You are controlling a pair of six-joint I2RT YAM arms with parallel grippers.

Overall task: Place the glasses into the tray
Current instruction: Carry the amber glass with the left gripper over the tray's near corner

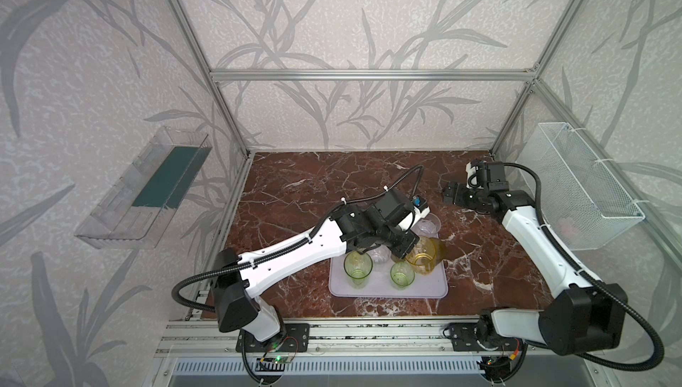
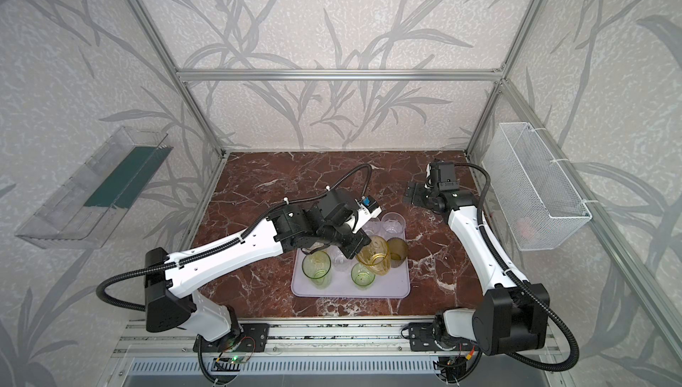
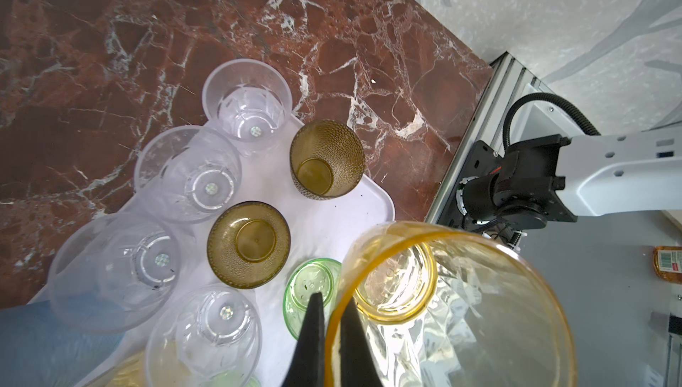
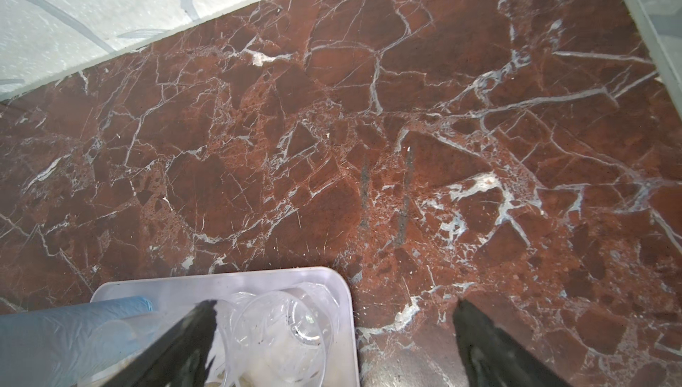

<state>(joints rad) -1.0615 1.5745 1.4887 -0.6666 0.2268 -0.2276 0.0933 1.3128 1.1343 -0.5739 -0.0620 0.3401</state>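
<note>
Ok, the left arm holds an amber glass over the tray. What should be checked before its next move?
1. Grip: the left gripper is shut on the rim of the amber glass, one finger inside: ok.
2. Amber glass is above the tray: ok.
3. Landing spot: the tray's near right corner is bare: ok.
4. Gap to the green glass and olive glass alongside: cannot tell.
5. The right gripper is open, empty and apart from the left arm: ok.
</note>
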